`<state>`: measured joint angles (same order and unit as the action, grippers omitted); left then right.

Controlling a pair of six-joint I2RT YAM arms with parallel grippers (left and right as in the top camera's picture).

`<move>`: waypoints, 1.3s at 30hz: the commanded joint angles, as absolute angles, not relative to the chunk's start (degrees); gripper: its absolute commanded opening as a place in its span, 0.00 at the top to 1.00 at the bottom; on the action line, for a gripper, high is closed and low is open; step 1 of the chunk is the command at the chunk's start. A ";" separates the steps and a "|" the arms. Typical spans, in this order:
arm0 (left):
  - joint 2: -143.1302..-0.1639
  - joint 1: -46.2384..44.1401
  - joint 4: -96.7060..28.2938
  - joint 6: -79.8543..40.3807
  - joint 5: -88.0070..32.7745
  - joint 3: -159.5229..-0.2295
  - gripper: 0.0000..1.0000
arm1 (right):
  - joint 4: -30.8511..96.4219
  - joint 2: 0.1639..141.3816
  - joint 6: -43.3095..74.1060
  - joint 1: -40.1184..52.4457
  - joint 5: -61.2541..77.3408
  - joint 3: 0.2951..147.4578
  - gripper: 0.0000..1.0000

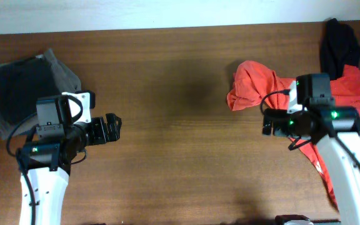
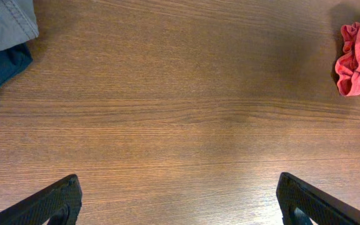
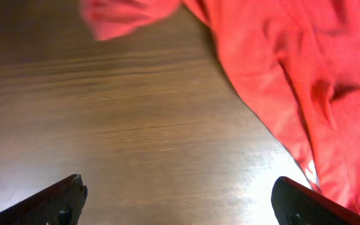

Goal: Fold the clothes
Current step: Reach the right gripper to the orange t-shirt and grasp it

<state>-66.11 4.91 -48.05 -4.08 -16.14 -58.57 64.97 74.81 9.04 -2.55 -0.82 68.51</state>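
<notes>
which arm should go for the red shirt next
Right. The right end effector, open, hangs beside the crumpled red-orange fabric T-shirt; the left end effector sits across the brown wooden table from it.

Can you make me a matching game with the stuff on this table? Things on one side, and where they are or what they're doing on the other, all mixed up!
Things:
1. red-orange T-shirt
2. black garment
3. grey garment
4. left gripper

Matches:
A. at the far edge of the table, on the right
B. open over bare wood
C. at the left end of the table
D. crumpled, partly beneath the right arm

Pairs: 1-D, 2-A, 3-C, 4-B.
</notes>
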 commanded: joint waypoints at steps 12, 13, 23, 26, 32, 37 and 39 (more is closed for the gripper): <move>-66.00 5.15 -48.29 -3.05 -17.23 -59.72 0.01 | 59.07 88.40 14.22 -25.47 -7.57 69.56 0.06; -66.00 5.15 -48.29 -3.05 -17.21 -59.72 0.01 | 58.70 89.82 14.20 -26.48 -7.60 69.56 0.06; -66.00 5.15 -48.29 -3.05 -17.21 -59.72 0.01 | 54.06 102.74 14.22 -30.00 -6.07 69.56 0.07; -66.00 5.15 -48.29 -3.05 -17.21 -59.72 0.01 | 52.29 105.25 14.22 -29.98 -6.04 69.56 0.11; -66.00 5.15 -48.29 -3.05 -17.21 -59.72 0.01 | 50.28 109.14 14.22 -29.98 -5.82 69.56 0.25; -66.00 5.15 -48.29 -3.07 -17.21 -59.72 0.01 | 50.04 109.84 14.24 -29.98 -4.71 69.63 0.85; -66.00 5.15 -48.29 -3.05 -17.21 -59.72 0.01 | 50.61 109.73 14.24 -29.98 -4.73 70.00 0.96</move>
